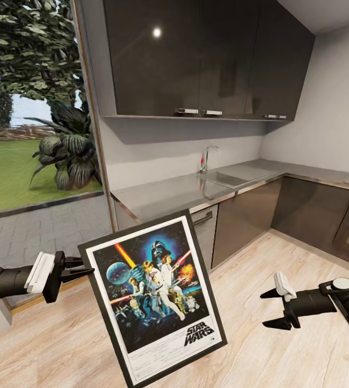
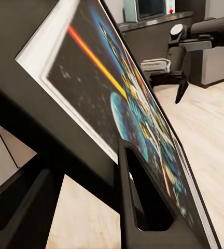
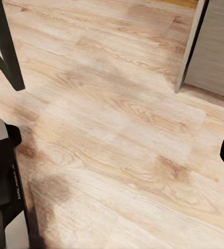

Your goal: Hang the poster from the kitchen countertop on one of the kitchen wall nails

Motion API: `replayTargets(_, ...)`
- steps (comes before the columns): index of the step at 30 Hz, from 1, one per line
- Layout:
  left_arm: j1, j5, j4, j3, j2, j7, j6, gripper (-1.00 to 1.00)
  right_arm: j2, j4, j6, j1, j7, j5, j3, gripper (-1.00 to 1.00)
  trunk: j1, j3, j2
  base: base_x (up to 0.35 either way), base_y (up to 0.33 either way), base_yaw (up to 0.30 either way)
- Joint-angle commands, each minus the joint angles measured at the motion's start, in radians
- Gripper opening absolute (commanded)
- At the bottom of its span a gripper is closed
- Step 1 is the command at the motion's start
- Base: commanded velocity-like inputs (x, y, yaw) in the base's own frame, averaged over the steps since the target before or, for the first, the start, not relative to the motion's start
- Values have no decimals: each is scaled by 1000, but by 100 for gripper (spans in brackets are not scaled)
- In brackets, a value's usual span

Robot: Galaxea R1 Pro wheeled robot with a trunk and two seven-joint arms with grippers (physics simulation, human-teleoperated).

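Above the pale wooden floor (image 1: 282, 345), the left gripper (image 1: 83, 268) pinches the black-framed, colourful Star Wars poster (image 1: 153, 296) by one edge; it could pivot and slip. The right gripper (image 1: 274, 308) hangs released.

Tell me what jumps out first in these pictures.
The Star Wars poster dominates the head view, tilted in mid-air above the wooden floor, its upper left corner pinched by the left end effector. Behind it runs the kitchen countertop with sink and tap; the right end effector hangs open and empty at the right.
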Motion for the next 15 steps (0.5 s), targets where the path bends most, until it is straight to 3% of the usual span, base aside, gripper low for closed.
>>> replayTargets(1,-1,2,0,0,0,-9,9,-100,0,-1,10,-2,9,2,0,100,0,-1,-1,0,0,0)
replayTargets(15,-1,2,0,1,1,-20,8,-100,12,17,17,-3,49,-6,7,100,0,-1,-1,0,0,0)
